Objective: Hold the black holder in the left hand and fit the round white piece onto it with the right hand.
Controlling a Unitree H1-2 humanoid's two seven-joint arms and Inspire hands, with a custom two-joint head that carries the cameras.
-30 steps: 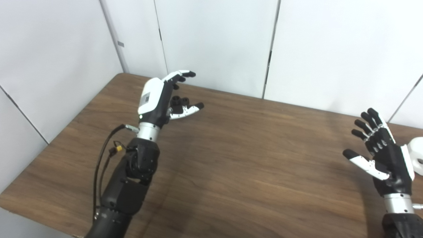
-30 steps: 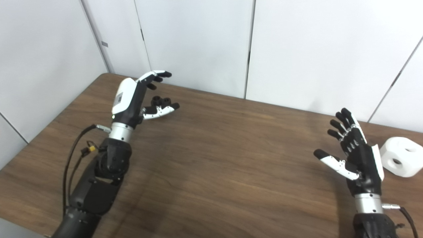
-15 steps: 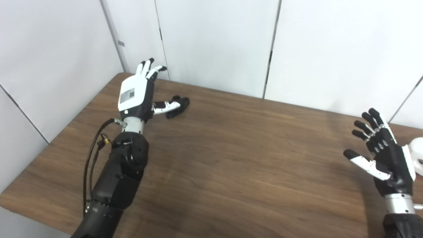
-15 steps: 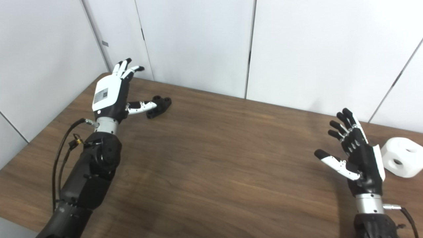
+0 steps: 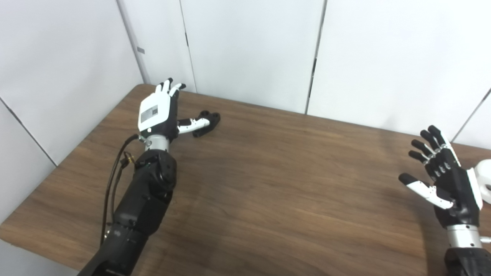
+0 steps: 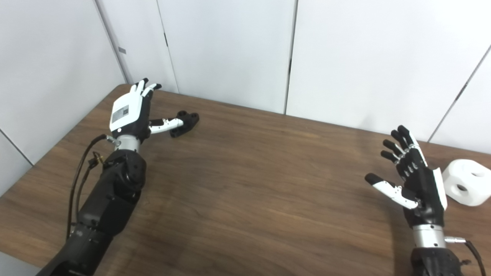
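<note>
The table (image 6: 245, 184) has a brown wood-grain top with a smooth, faintly sheeny finish. The black holder (image 6: 185, 123) looks like matt hard plastic. The round white piece (image 6: 465, 182) looks like matt white plastic. The left hand (image 6: 130, 113) and right hand (image 6: 416, 184) wear smooth white and black plastic shells, each ending in a bright brushed metal wrist ring. The wall panels (image 6: 230, 50) behind are smooth, matt white
</note>
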